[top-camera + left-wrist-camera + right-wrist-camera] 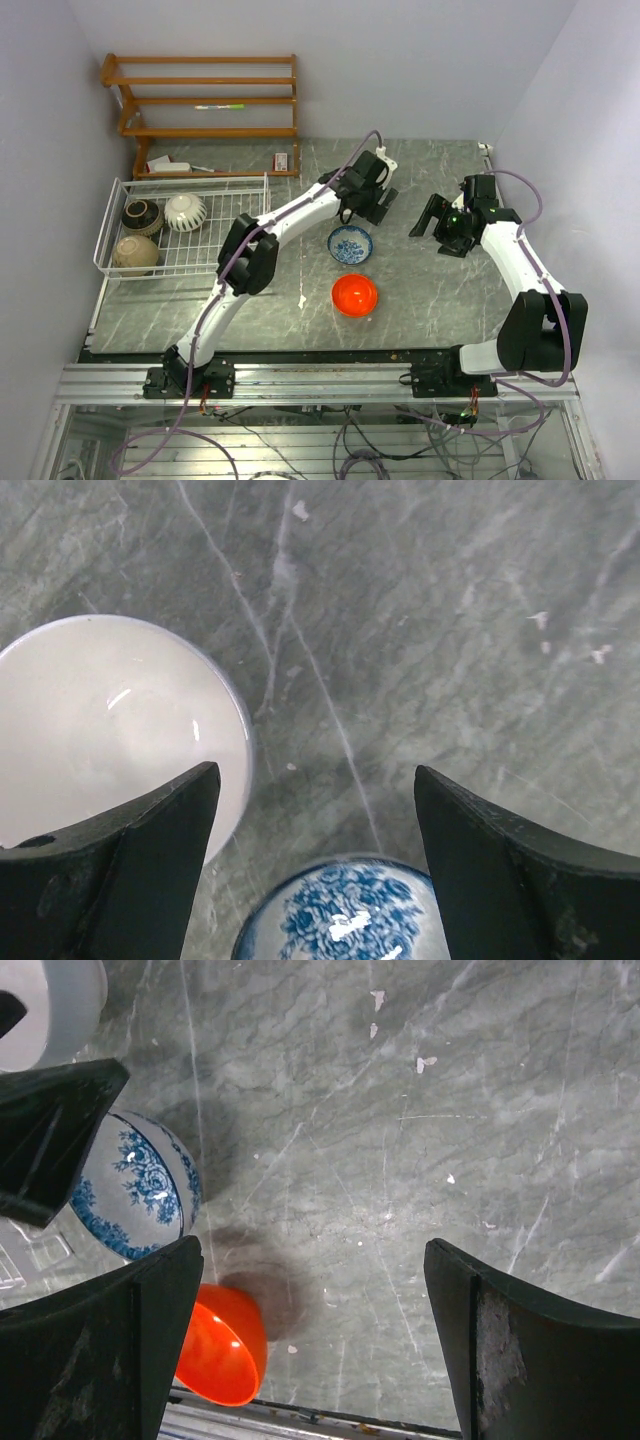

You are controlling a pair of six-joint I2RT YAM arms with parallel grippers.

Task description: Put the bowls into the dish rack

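Observation:
The white wire dish rack (240, 225) stands at the table's left and holds a dark striped bowl (142, 215), a pale ribbed bowl (185, 211) and a tan bowl (135, 254). A blue-and-white bowl (350, 244) (345, 915) (135, 1195) and an orange-red bowl (354, 295) (215, 1350) sit mid-table. My left gripper (370, 195) (317, 780) is open just beyond the blue-and-white bowl, its left finger over the rim of a plain white bowl (110, 730) (55, 1010), with bare table between the jaws. My right gripper (430, 215) (314, 1245) hangs open and empty over bare table to the right.
A wooden slatted shelf (205, 100) stands against the back wall behind the rack, with small items on its lowest level. The table's front edge and a metal rail (320, 380) run below the orange-red bowl. Walls close in on the left and right.

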